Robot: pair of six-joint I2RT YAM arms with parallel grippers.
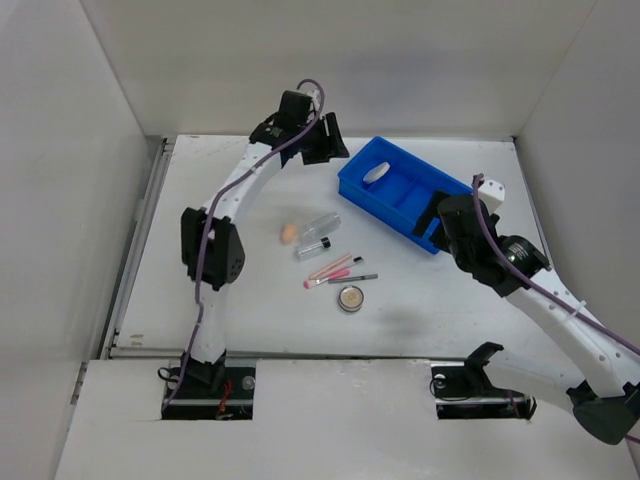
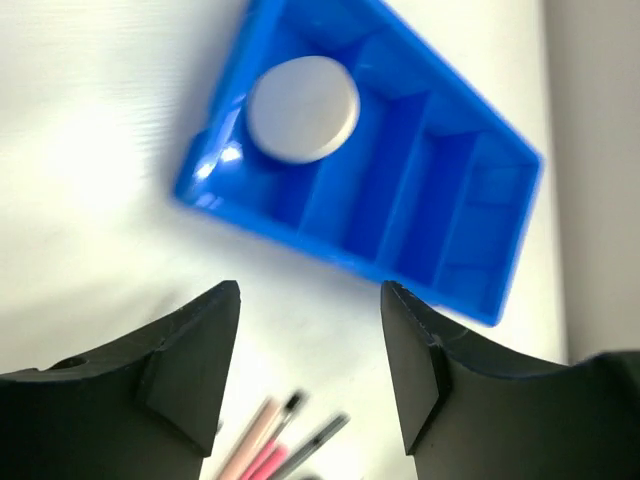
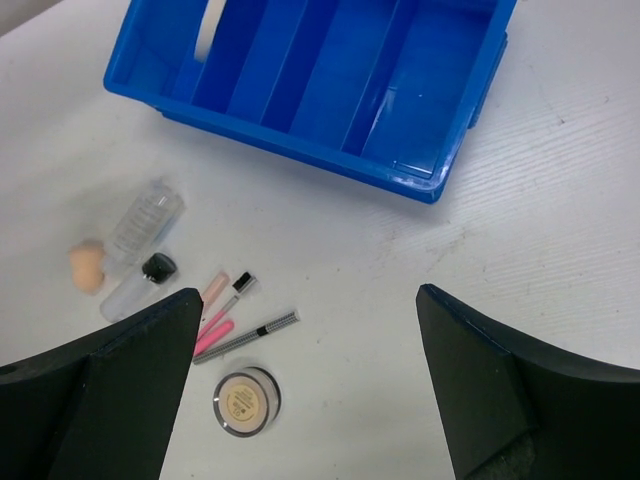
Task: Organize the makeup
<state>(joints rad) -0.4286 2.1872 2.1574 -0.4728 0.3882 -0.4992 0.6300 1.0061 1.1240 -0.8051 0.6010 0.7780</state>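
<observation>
A: So, where is the makeup [image 1: 313,247]?
B: White round pad [image 2: 302,108] in the blue bin's [image 1: 410,190] end compartment; vials [image 3: 147,215], pencil [image 3: 250,335], compact [image 3: 246,400] on the table [image 1: 420,290]. Left gripper [image 2: 310,290], right gripper [image 3: 310,293]: jaws apart, empty.

White table [image 1: 430,300] centre frame. Plain white back wall [image 1: 380,60] along top, left side panel [image 1: 50,200], right side panel [image 1: 600,120]. Lighting soft, even.
</observation>
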